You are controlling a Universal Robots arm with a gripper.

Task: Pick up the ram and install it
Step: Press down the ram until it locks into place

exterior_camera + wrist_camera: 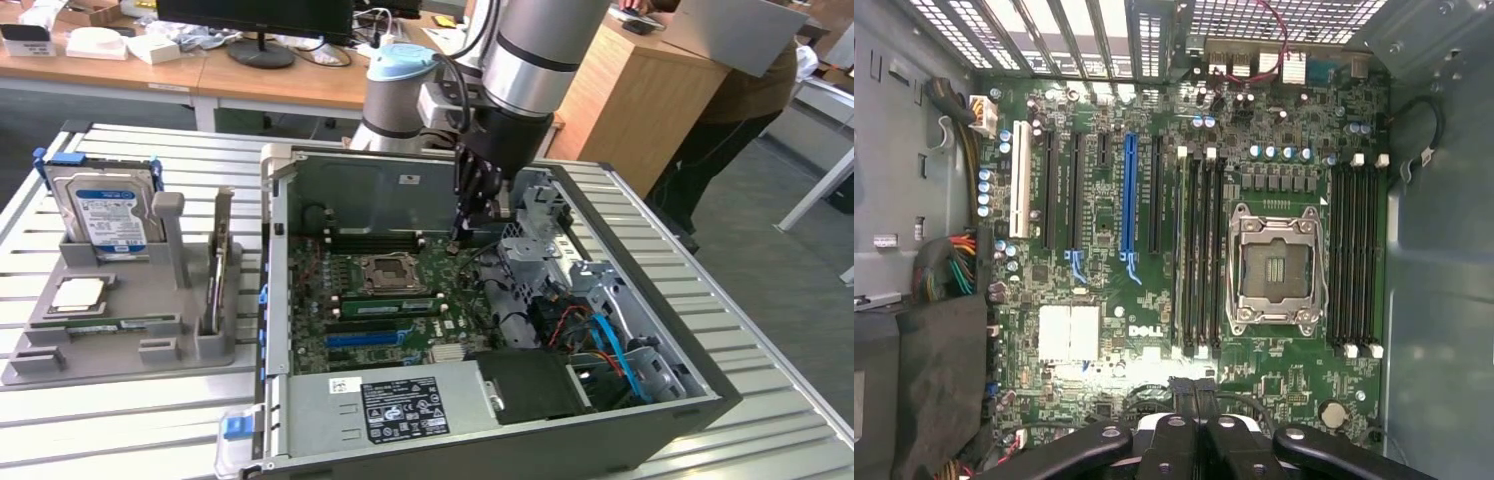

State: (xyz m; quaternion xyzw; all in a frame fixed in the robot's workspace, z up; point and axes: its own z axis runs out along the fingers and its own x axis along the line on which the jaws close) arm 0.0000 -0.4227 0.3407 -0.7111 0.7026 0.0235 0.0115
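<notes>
A long green ram stick (118, 323) lies flat in the grey holder (80, 365) at the exterior view's left, far from the arm. Another green stick (387, 305) stands in a slot beside the empty processor socket (387, 271) on the motherboard (1104, 290). My gripper (478, 200) hangs over the back of the open computer case (641, 420), above the motherboard. In the wrist view its black fingers (1176, 400) are pressed together with nothing between them, above the board's edge near the memory slots (1201, 250).
The holder also carries a blue-labelled hard drive (107, 215), a square silver chip (78, 293) and an upright card (220, 255). Cables and a drive cage (587, 290) fill the case's right side. A person (741, 100) stands at the back right.
</notes>
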